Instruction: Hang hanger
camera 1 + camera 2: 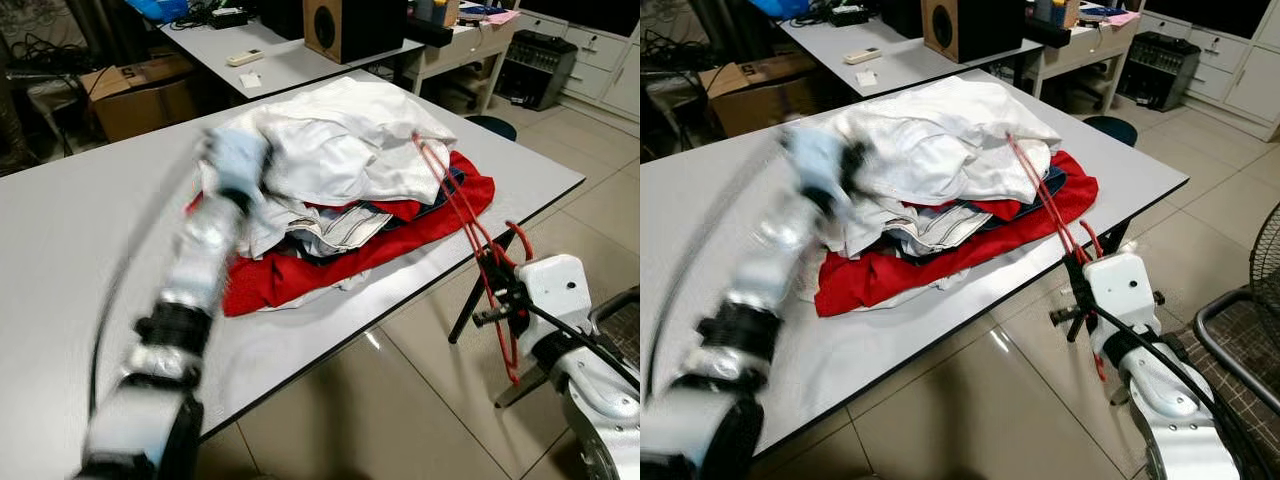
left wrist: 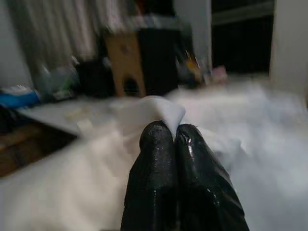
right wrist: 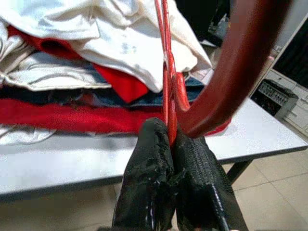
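Right wrist view: right gripper (image 3: 169,137) is clamped on the red hanger (image 1: 470,235) near its hook, at four o'clock off the table (image 1: 80,215). Left gripper (image 2: 174,135), fingers together, pinches white cloth (image 1: 340,140), probably to dress it.

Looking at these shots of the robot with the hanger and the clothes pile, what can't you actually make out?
- Left arm: motion-blurred in both eye views, so its exact pose over the clothes pile is unclear.
- Left gripper: jaws together on white cloth; the blurred left wrist view hides which garment.
- Hanger: its far end shows over the white cloth, so its long shape isn't hidden.
- Right gripper: shut on the hanger; its hook runs past the wrist view's edge.
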You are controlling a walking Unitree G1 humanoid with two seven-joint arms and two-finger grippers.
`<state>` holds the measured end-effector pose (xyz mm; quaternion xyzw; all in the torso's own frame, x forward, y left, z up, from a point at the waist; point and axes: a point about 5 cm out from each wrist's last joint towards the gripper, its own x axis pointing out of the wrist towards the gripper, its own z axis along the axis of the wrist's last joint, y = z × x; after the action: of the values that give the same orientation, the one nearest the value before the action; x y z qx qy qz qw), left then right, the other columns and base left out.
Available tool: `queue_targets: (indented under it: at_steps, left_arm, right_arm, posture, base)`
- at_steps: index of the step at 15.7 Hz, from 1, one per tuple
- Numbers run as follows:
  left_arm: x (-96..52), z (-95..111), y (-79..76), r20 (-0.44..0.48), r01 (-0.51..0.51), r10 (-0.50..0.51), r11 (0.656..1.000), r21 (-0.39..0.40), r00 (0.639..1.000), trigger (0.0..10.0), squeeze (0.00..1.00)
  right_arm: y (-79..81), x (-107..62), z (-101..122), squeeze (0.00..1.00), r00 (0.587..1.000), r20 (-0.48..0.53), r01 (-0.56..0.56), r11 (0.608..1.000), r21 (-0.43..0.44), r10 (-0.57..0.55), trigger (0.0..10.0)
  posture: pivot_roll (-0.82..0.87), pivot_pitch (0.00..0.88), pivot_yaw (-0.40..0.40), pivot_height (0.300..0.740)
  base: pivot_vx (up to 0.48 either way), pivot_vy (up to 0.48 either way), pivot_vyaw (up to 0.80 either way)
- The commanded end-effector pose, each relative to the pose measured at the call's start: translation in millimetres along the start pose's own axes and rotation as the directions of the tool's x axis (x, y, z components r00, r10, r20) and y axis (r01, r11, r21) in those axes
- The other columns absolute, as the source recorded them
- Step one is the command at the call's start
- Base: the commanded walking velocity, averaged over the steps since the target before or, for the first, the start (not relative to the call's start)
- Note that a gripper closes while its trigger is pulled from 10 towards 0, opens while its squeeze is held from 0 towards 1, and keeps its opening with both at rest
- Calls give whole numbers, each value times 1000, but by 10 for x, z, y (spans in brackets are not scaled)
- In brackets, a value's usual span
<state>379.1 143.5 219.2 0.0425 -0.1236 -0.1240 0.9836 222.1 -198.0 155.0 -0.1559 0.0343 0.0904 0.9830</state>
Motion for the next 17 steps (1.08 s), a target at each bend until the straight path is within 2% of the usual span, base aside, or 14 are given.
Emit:
queue_targets:
  at_steps: [1,2,3,5,9,10,11,12,13,14,15,16,17]
  left_arm:
    - [56,323,142,130,-29,32,999,-28,991,0,0]
    - [90,489,259,179,-44,55,997,-63,982,0,0]
    - [99,529,294,186,-45,55,997,-60,981,0,0]
    - [108,541,361,172,-50,53,998,-23,984,0,0]
    - [135,480,383,133,-58,62,998,-34,989,0,0]
    - [159,560,479,162,-100,103,995,-28,981,0,0]
    - [139,830,813,253,-290,269,956,46,929,0,0]
    - [-16,1212,1266,386,-532,485,847,18,785,0,0]
    - [-195,1461,1545,472,-689,596,724,32,649,0,0]
    - [-318,1631,1681,529,-746,613,664,57,586,0,0]
    - [-520,1882,1834,612,-811,602,573,116,513,0,0]
    - [-548,1819,1793,613,-795,561,574,198,557,0,0]
    - [-478,1550,1709,544,-739,540,624,254,642,0,0]
  right_arm:
    - [19,39,8,0,1000,11,1,1000,-2,-1,10000]
    - [39,68,7,0,1000,17,1,1000,4,-1,10000]
    - [49,80,6,0,1000,20,1,1000,8,-1,10000]
    - [95,136,13,0,999,36,2,1000,23,-3,10000]
    - [130,180,16,0,999,51,8,999,31,-10,10000]
    - [125,194,23,0,998,58,16,999,33,-18,10000]
    - [117,211,32,0,998,64,22,999,32,-24,10000]
    - [110,217,42,0,997,71,25,999,28,-27,10000]
    - [105,217,44,0,997,73,27,999,27,-29,10000]
    - [106,214,41,0,997,73,27,999,27,-29,10000]
    - [117,206,32,0,997,72,24,999,28,-26,10000]
    - [151,218,27,0,997,73,12,999,32,-15,10000]
    - [179,239,34,0,997,77,1,999,36,-4,10000]
  posture:
    - [-155,0,85,740]
    - [-141,0,90,740]
    - [-137,0,92,740]
    - [-123,0,103,740]
    - [-120,0,111,740]
    - [-118,0,109,740]
    - [-117,0,109,740]
    - [-117,0,109,740]
    - [-117,0,109,740]
    - [-108,0,110,740]
    - [-100,0,105,740]
    - [-90,0,94,740]
    - [-86,0,89,740]
  base:
    - [0,0,0]
    - [0,0,0]
    - [0,0,0]
    - [0,0,0]
    - [0,0,0]
    - [0,0,0]
    - [0,0,0]
    - [0,0,0]
    - [0,0,0]
    - [0,0,0]
    - [0,0,0]
    - [0,0,0]
    - [0,0,0]
